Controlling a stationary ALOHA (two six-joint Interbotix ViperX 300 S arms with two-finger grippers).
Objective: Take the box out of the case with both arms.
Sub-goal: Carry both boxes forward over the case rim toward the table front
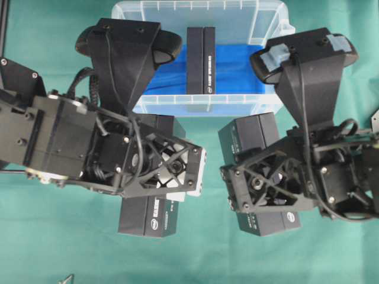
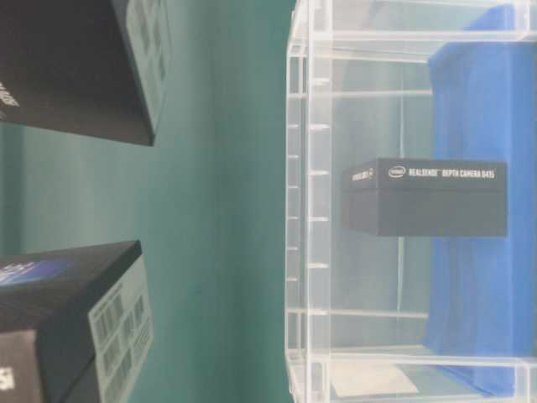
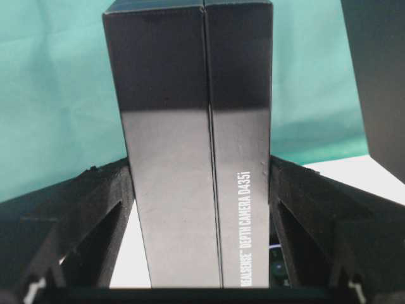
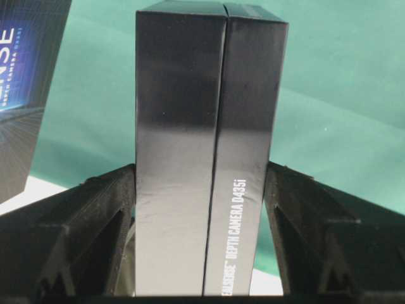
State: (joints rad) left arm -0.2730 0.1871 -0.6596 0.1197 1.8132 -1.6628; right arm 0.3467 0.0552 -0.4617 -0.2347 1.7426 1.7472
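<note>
The box [image 1: 201, 60] left in the case [image 1: 266, 26] waits while my left gripper [image 3: 201, 190] and right gripper [image 4: 202, 190] each clamp a box, and I hold both nearly still high above the worktop [image 1: 59, 254].

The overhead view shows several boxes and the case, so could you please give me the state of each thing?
case: lidless, one box inside.
box in the case: on its edge on the blue sheet, untouched.
left gripper: jaws clamped on a black box.
left-held box: out of the case.
right gripper: jaws clamped on another black box.
right-held box: out of the case.
</note>
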